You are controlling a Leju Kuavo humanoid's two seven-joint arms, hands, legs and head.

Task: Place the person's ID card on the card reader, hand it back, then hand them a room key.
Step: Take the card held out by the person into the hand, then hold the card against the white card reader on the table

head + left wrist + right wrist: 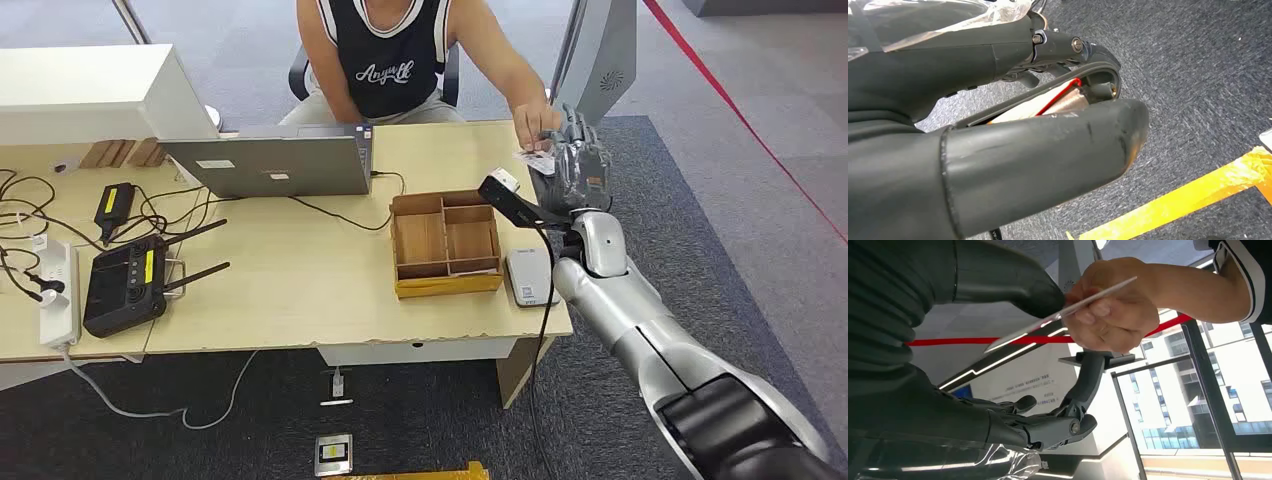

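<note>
Past the desk's [300, 300] far right corner the right hand [578, 165] meets the person's hand [535, 125] on the ID card [537, 160], thumb on its face, apparently mid-handover, though whose grip bears it I cannot tell.

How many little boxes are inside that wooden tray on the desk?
4 that I can make out in the wooden tray: a big one on the left, a smaller one at the far right, a bigger one just nearer on the right, and a long narrow one along the edge nearest the robot.

Person's hand [1113, 310] holding ID card [1063, 315], right hand [998, 285] touching
</note>
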